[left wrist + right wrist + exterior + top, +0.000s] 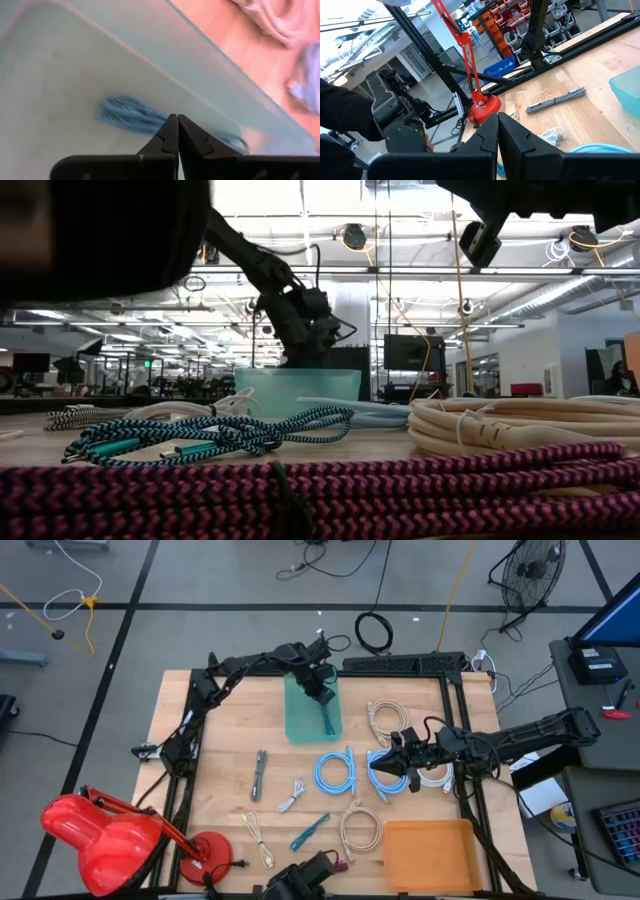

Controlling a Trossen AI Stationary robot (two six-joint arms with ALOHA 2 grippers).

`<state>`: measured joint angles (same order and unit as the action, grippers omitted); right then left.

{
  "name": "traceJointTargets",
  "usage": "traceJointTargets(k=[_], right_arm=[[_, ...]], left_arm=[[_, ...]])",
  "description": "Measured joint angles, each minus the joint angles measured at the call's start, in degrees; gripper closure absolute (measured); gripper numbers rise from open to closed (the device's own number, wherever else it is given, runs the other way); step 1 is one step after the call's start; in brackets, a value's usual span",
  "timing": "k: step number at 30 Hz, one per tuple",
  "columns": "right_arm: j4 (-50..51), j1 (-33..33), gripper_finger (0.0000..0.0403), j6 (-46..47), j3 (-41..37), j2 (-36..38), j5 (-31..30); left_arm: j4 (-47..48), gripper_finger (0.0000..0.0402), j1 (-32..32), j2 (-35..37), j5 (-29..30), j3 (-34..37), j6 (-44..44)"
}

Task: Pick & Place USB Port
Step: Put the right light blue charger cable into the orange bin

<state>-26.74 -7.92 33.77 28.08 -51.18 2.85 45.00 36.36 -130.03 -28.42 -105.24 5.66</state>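
Two grippers stand closed and empty: the left gripper (322, 692) hangs over the teal bin (300, 720) near the table's far edge, a teal cable (125, 114) lying inside directly beneath its tips. Right gripper (392, 768) hovers above the blue cable coils (335, 772), with bare wood between bin and coils.

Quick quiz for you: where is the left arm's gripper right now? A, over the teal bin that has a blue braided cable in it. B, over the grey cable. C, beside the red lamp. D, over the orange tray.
A: the high view shows the left gripper over the teal bin, and its wrist view shows the blue braided cable lying inside, beyond the shut jaws.
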Motion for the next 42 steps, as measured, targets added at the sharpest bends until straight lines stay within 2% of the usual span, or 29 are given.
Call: traceJointTargets(k=[11, 19, 27, 35, 42], right_arm=[[0.0, 0.0, 0.0403, 1.3, 0.0, 0.0, 0.1], [0.0, 0.0, 0.0403, 2.2, 0.0, 0.0, 0.2], [0.4, 0.0, 0.0403, 4.5, 0.0, 0.0, 0.3], [2.5, 0.0, 0.0403, 5.1, 0.0, 0.0, 0.4], [6.6, -0.1, 0.0403, 6.1, 0.0, 0.0, 0.4]], left_arm=[[-2.4, 0.0401, -1.4, 13.7, -1.8, -0.1, 6.0], [0.3, 0.0401, -9.2, 22.4, -1.3, -0.1, 9.4], [3.6, 0.0401, -22.3, 25.6, 9.3, -0.1, 12.4], [8.7, 0.0400, -33.4, 25.6, 23.0, -0.1, 25.2], [14.8, 0.0400, -39.7, 25.6, 29.5, -0.1, 32.7]])
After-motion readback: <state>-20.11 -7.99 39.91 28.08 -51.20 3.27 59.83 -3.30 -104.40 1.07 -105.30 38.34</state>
